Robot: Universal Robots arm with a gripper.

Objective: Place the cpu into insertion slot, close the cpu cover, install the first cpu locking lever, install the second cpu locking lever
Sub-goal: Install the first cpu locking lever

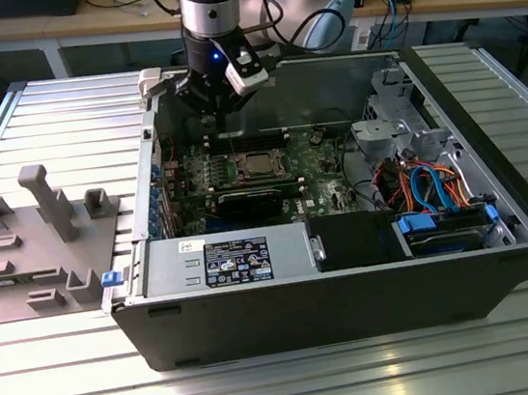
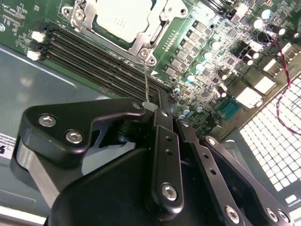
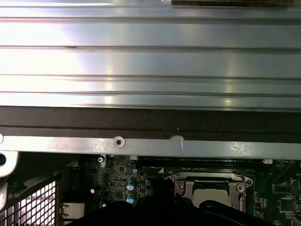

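— Where's the cpu sitting?

— I see the cpu [image 2: 123, 19] lying flat in its socket on the motherboard [image 2: 221, 61], its pale metal top showing through the square window of the cpu cover [image 2: 149, 38], which lies down over it. In the exterior view the same chip [image 1: 257, 166] sits near the middle of the green board inside the open computer case [image 1: 356, 302].

— And the pincer?

— My gripper [image 2: 157, 106] hangs above the board, just off the corner of the socket frame. In the second wrist view the two black fingers [image 2: 164, 136] are drawn together, and a thin wire lever [image 2: 146, 84] runs from the socket corner up to the tips. I would call the pincer narrow, closed around that wire.

— What lies around it?

— Beside the socket run the dark memory slots [image 2: 94, 56]. In the first wrist view I see the case's metal rim [image 3: 141, 146] and the ribbed aluminium table [image 3: 150, 66] beyond it. On the exterior view's left a grey fixture block [image 1: 37, 247] rests on the table, right beside the case; the power supply [image 1: 224, 261] sits along the case's near wall.
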